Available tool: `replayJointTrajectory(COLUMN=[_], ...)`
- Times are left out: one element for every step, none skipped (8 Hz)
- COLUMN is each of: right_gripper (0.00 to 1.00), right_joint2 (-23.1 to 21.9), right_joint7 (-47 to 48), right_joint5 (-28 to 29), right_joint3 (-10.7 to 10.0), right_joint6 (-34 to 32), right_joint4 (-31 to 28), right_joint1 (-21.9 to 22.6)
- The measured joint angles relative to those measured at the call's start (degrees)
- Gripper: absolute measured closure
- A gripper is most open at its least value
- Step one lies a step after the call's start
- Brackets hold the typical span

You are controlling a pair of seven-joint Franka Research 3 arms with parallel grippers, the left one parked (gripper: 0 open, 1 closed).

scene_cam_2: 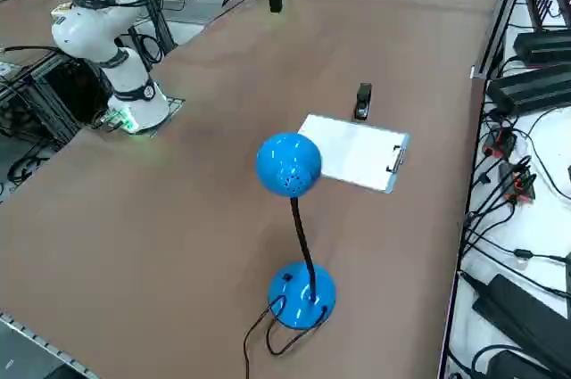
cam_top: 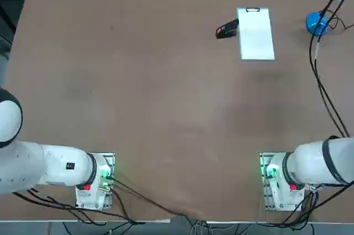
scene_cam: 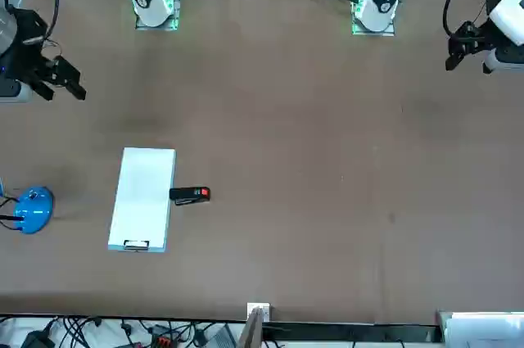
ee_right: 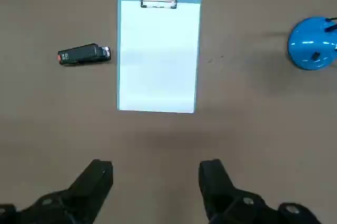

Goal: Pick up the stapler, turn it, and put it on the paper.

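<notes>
- Wrist view: we see the right gripper [ee_right: 155, 182] hanging above bare brown tabletop [ee_right: 253, 129], its two black fingers [ee_right: 97, 179] spread wide apart with nothing between them.
- Beyond the fingers lies the white rectangular sheet of paper [ee_right: 158, 55], flat on the table, with a small dark metal clip [ee_right: 158, 2] at its far short edge.
- We find the small elongated black stapler with a red patch [ee_right: 84, 55] lying flat just beside one long edge of the sheet, apart from it and pointing across toward it.
- Overhead view: we place the stapler [cam_top: 226, 29] and sheet [cam_top: 255, 33] at the far right of the table, the stapler on the sheet's left.
- A blue desk lamp with a round base [cam_top: 317, 22] stands to the right of the sheet, well apart from it.
</notes>
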Motion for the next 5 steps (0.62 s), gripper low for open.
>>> replayJointTrajectory(right_gripper=[0.00,0.00,0.00,0.00,0.00], right_joint2=[0.0,-0.1,-0.1,-0.1,0.0], right_joint7=[-0.1,-0.1,0.0,0.0,0.1], right_joint5=[0.0,0.0,0.2,0.4,0.4], right_joint3=[0.1,0.2,0.2,0.2,0.2], right_joint6=[-0.7,-1.5,-1.7,-1.8,-2.0], right_joint4=[0.3,0.8,1.5,1.8,1.8], right_joint1=[0.1,0.3,0.5,0.5,0.5])
